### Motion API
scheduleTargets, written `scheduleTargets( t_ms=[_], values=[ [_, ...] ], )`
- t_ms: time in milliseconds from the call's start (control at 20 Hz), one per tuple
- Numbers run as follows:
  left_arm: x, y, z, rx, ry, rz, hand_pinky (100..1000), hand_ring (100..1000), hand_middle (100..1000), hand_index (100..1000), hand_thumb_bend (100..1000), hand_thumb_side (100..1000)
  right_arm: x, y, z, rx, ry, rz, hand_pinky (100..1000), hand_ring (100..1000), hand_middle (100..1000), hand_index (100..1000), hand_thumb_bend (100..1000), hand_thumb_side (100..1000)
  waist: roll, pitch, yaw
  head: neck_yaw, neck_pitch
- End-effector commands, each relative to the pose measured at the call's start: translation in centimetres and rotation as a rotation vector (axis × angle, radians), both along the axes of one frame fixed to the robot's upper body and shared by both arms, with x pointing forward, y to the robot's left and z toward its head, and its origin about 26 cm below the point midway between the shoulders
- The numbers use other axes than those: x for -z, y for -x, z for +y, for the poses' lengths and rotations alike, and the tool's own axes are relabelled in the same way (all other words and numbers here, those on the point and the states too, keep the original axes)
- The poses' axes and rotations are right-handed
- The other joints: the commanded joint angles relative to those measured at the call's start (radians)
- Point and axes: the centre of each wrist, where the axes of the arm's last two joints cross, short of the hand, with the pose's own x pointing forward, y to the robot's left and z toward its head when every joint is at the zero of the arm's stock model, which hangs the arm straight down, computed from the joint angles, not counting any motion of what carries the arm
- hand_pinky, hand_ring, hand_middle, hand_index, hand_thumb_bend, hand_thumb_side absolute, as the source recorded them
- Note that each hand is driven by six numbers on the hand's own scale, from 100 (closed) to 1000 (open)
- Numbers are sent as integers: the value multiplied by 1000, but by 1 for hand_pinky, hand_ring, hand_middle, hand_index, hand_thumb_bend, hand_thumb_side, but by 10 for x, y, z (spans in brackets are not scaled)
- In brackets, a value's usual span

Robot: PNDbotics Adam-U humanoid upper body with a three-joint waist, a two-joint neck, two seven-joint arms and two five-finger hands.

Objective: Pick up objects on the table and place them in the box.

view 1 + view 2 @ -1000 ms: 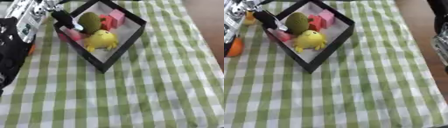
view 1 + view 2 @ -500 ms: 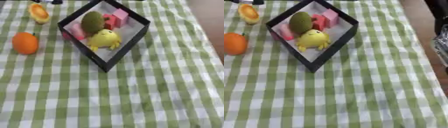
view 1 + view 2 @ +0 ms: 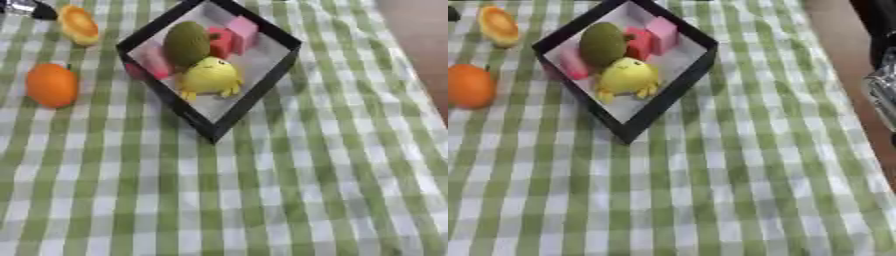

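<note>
On green-checked tablecloth, left hand (image 3: 19, 7) now pulled back from box (image 3: 255, 99) to far-left corner, grip impossible to tell, leaving yellow toy (image 3: 208, 77) inside and 2 things outside: orange (image 3: 51, 85), slice (image 3: 79, 24).

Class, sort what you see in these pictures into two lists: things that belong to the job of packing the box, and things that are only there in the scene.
Job:
box
orange
orange slice-shaped piece
yellow toy
green fruit
pink blocks

Only there:
checked tablecloth
</note>
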Motion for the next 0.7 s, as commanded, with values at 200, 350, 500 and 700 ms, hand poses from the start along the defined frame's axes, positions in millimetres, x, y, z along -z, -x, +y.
scheduleTargets(
  t_ms=[200, 350, 500, 700],
  values=[
    [0, -1, 25, -54, -55, 62, 854, 863, 804, 859, 768, 431, -12, 3, -1, 15, 36, -35, 815, 781, 771, 815, 100, 587, -8, -32, -3, 1, -17],
    [6, -3, 32, -67, -71, 110, 857, 866, 808, 862, 774, 432, -12, 3, -1, 18, 37, -35, 815, 781, 770, 815, 100, 587, -8, -30, -2, 1, -18],
    [10, -4, 37, -70, -81, 153, 860, 868, 811, 864, 788, 425, -11, 3, -1, 20, 38, -34, 815, 781, 770, 815, 100, 586, -9, -29, -1, 0, -19],
    [17, -4, 41, -73, -90, 189, 860, 867, 811, 864, 789, 417, -10, 3, -1, 25, 39, -35, 815, 781, 770, 815, 100, 586, -11, -27, 0, 2, -18]
  ],
)
